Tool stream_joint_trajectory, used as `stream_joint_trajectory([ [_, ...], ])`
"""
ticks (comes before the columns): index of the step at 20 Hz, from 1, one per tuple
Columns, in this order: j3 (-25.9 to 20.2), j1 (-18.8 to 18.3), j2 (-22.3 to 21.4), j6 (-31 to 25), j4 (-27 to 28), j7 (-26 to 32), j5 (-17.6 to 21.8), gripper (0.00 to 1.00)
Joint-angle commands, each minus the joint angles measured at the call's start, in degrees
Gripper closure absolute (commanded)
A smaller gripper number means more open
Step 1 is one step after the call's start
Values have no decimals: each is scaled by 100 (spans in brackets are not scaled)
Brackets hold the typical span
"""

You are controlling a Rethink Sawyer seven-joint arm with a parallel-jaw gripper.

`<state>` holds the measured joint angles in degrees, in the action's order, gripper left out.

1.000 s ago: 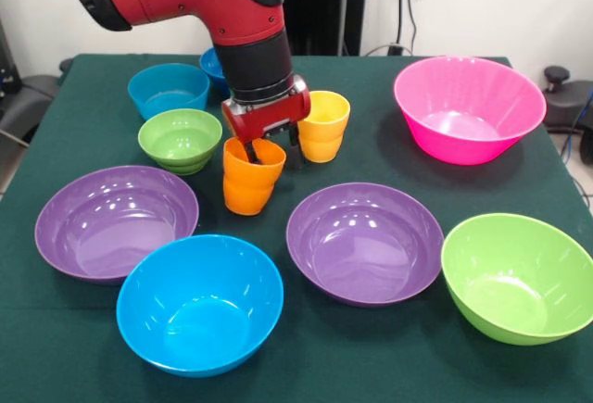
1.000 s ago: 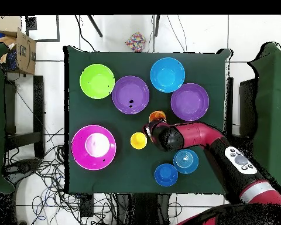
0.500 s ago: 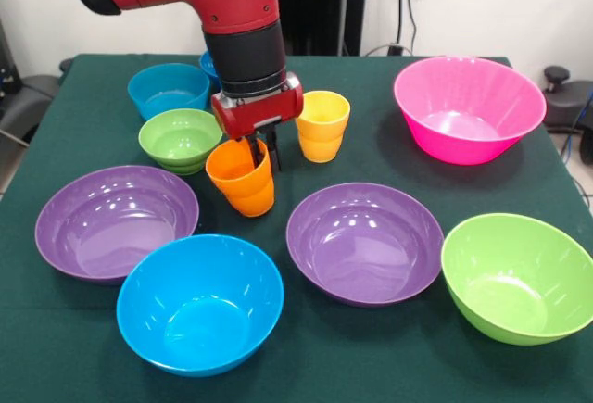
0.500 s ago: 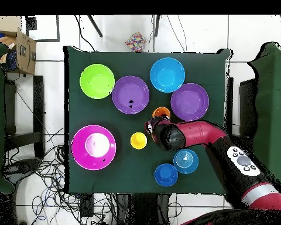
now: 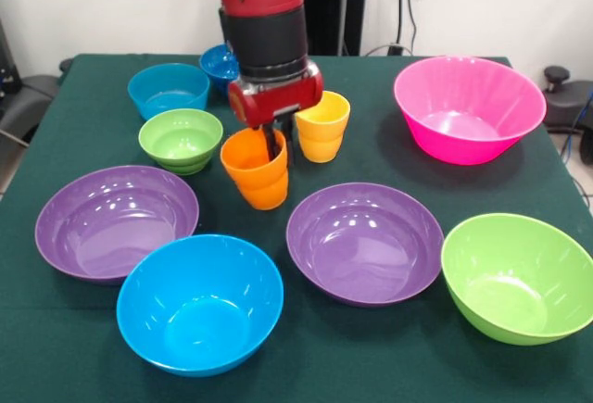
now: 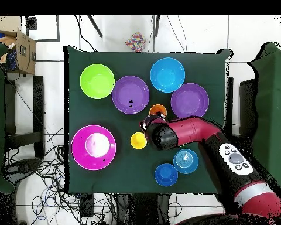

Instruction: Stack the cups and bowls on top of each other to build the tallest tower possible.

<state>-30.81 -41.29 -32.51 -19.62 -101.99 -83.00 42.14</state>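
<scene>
Front view: I am holding the orange cup (image 5: 257, 170) by its rim, my gripper (image 5: 275, 139) clenched on the wall with one finger inside, and the cup is hanging tilted, its base apparently just off the surface (image 5: 371, 347). The yellow cup (image 5: 321, 126) is standing upright at about two o'clock from it, just beside my gripper. My judgement: a rim pinch on a tilted cup could slip or swing (the ribbed wall gives little flat to hold), and the tilt could make it catch on the yellow cup's rim instead of nesting. The small green bowl (image 5: 181, 139) is sitting at nine o'clock from the orange cup, one purple bowl (image 5: 364, 241) at four o'clock, and the other purple bowl (image 5: 116, 221) at eight o'clock.

Overhead view: my arm is covering the gripper, so only part of the orange cup (image 6: 158, 109) is showing at its twelve o'clock edge, between the two purple bowls. The yellow cup (image 6: 138, 140) is standing at seven o'clock from it, with nothing standing between them except my own wrist.
</scene>
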Motion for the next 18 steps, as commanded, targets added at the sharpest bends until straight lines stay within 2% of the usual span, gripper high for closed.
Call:
stream_joint_trajectory([
  [1, 78, 290, -819, 181, -456, -475, 128, 100],
  [7, 31, 451, -1594, 83, -797, -582, -133, 100],
  [12, -29, 458, -1954, 75, -852, -495, -254, 100],
  [15, -149, 370, -2244, -65, -992, -359, -424, 100],
  [18, -131, 434, -2462, -221, -1099, -352, -583, 100],
])
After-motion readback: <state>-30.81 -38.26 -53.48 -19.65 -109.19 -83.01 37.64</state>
